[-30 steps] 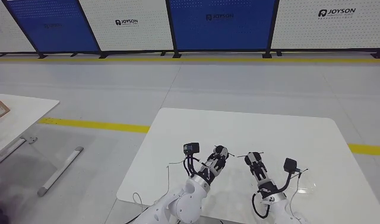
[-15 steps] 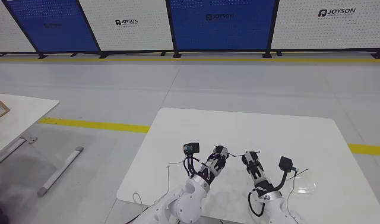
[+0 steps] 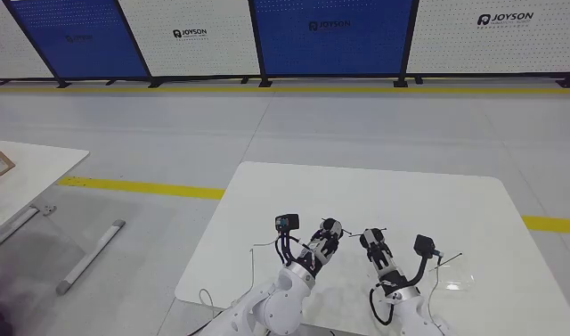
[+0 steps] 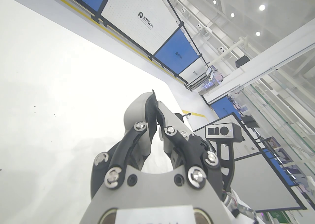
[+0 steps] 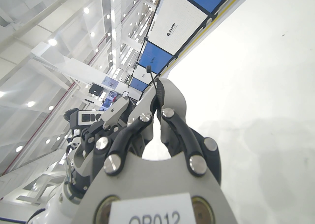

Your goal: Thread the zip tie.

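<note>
I had the right tool clamped on the zip tie: strap pinched between the pads, small black head sticking out past the fingertips, up off the tabletop. The left tool had its fingers pressed together; I couldn't tell if anything sat between them. In the top view both tools hung close side by side over the near part of the white tabletop, tips pointing away from the robot. Blue and white panels stood far behind.

Smooth matt white table, thin black plastic zip tie
</note>
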Controlling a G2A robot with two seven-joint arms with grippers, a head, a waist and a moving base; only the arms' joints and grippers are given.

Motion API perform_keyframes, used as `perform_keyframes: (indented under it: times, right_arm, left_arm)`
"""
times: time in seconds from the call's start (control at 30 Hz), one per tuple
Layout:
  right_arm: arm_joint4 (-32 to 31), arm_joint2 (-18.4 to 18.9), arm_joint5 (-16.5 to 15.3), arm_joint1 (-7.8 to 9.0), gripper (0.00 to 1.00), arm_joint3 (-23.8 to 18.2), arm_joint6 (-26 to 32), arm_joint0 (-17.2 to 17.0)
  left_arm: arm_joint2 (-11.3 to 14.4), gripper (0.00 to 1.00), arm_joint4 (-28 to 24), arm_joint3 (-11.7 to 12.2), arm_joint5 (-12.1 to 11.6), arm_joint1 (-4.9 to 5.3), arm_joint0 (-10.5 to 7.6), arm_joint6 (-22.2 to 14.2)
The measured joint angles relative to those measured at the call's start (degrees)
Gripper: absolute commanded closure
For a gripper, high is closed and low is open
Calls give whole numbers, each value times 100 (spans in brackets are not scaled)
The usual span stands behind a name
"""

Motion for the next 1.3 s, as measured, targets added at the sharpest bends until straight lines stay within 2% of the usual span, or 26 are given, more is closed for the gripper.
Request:
perform_keyframes:
  times: [0.43, 0.83, 1.07, 1.3]
  right_arm:
    - [58, 356, -105, -40, 100, -202, 101, -255]
    - [-109, 332, 127, -158, 100, -196, 247, -181]
    - [-86, 467, -43, -184, 100, -223, 252, -321]
    - [-126, 563, 0, -215, 100, -257, 354, -370]
  left_arm:
    - [0, 100, 0, 0, 0, 0, 0, 0]
    - [0, 100, 0, 0, 0, 0, 0, 0]
    - [0, 100, 0, 0, 0, 0, 0, 0]
    - [0, 100, 0, 0, 0, 0, 0, 0]
